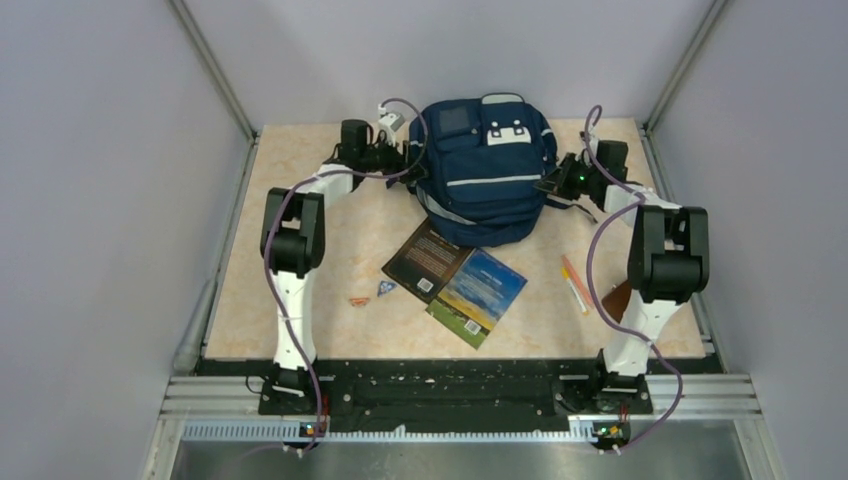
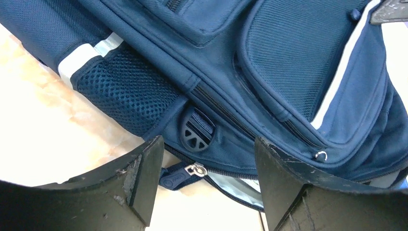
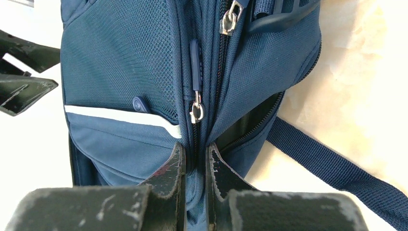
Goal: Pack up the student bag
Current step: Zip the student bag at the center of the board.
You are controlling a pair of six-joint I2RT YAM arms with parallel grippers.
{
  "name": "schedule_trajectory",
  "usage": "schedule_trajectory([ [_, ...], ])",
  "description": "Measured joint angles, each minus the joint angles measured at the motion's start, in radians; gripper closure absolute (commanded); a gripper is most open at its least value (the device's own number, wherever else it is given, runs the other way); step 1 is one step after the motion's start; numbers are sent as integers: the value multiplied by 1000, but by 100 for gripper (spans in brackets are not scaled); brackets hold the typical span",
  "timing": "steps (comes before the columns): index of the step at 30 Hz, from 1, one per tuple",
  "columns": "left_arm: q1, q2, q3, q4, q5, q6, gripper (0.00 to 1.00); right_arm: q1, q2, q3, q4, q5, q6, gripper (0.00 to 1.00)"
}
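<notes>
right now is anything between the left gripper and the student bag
Nothing visible does. The left gripper is open right beside the student bag, its zipper pull showing between the jaws. The right gripper is shut on the bag's seam.

In front of the student bag (image 1: 487, 170) lie an orange scrap (image 1: 358, 300) and a bluish triangle (image 1: 386, 288), both too small to name. A brown thing (image 1: 613, 297), front-right of the bag, is half hidden behind the right arm (image 1: 665, 250). The bag's strap (image 3: 337, 171) runs out of the right wrist view (lower corner).
</notes>
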Motion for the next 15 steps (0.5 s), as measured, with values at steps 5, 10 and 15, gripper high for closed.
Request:
schedule_trajectory([
  [5, -7, 51, 67, -75, -11, -38, 26, -8, 5, 0, 9, -23, 10, 100],
  [10, -23, 56, 48, -105, -32, -68, 37, -11, 6, 0, 18, -37, 18, 100],
  [15, -35, 48, -44, -43, -26, -106, 61, -18, 6, 0, 24, -47, 24, 100],
])
